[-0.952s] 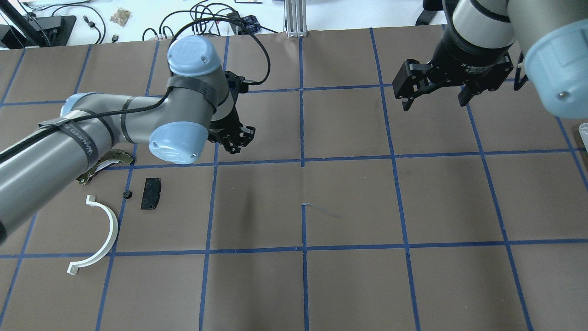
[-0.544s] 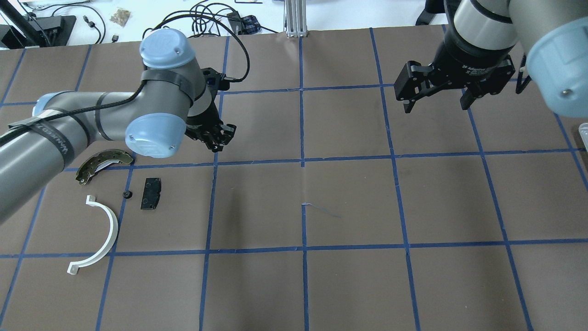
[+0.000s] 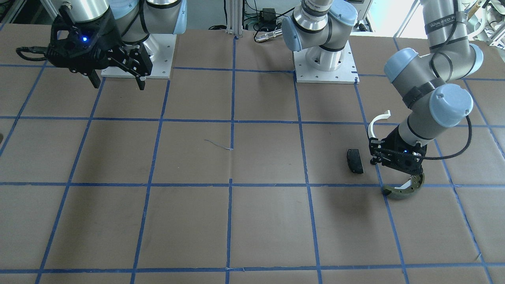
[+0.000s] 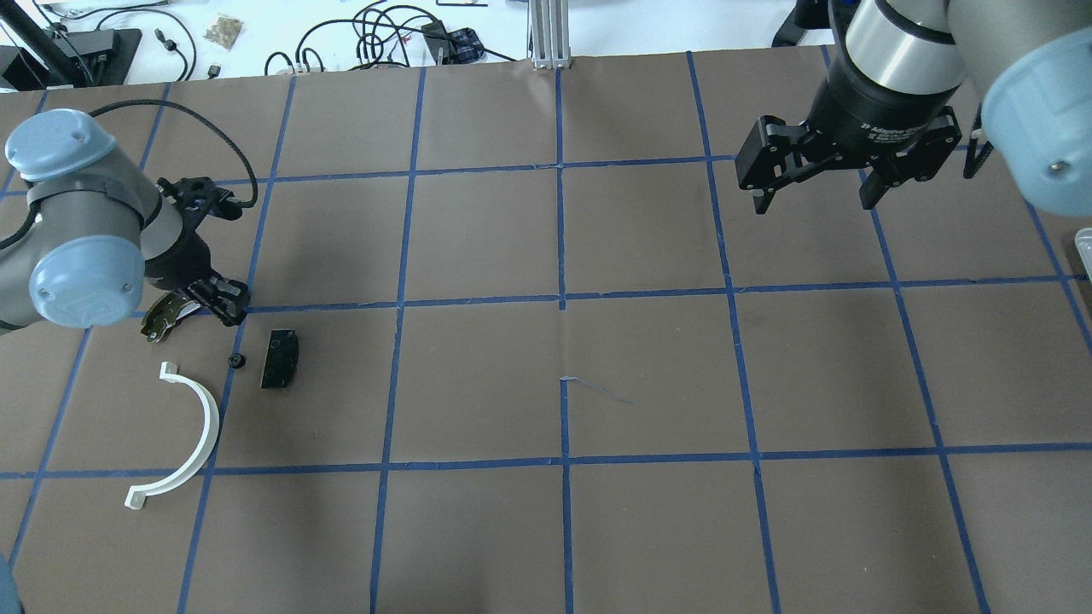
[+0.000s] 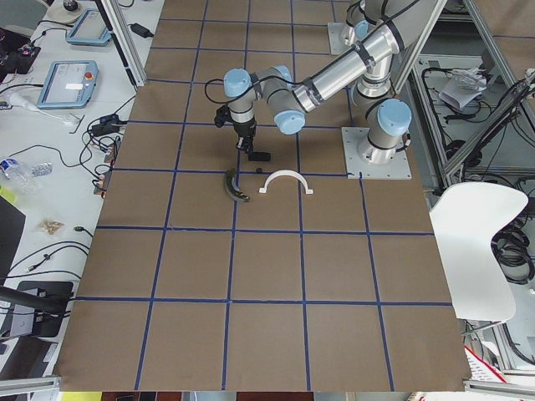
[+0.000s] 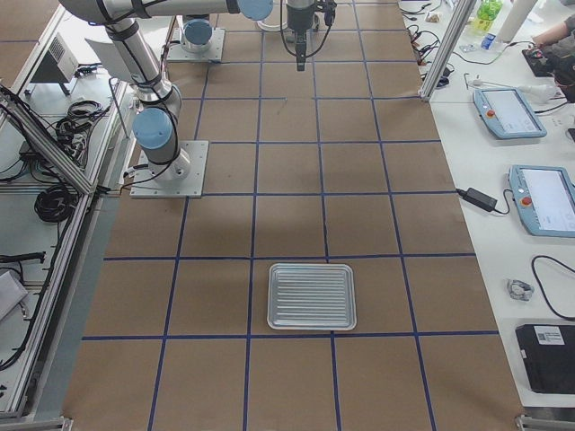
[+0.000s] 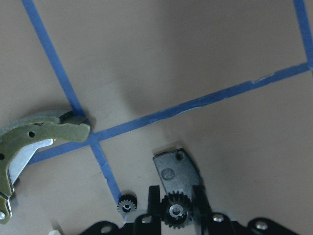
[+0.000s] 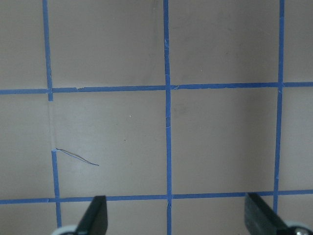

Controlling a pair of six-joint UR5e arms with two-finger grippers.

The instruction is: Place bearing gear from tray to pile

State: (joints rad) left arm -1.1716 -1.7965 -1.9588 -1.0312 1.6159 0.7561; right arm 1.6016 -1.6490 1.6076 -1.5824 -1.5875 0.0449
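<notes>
My left gripper (image 4: 225, 305) is shut on a small black bearing gear (image 7: 174, 212), held between its fingertips low over the pile. The pile holds a white plastic half-ring (image 4: 192, 435), a black rectangular pad (image 4: 280, 359) and an olive-green curved shoe (image 4: 162, 317). A second small black gear (image 4: 235, 361) lies on the table between them, also seen in the left wrist view (image 7: 126, 203). The gripper hovers between the shoe (image 7: 34, 142) and the pad (image 7: 177, 171). My right gripper (image 4: 823, 183) is open and empty at the far right.
A ribbed metal tray (image 6: 312, 295) lies on the table at the robot's right end, with nothing showing in it. Blue tape lines grid the brown table cover. Cables and boxes lie beyond the far edge (image 4: 375, 34).
My left arm has swung left and toward the pile, carrying the gear from mid-table to just above the shoe and pad. The right gripper has barely moved.
</notes>
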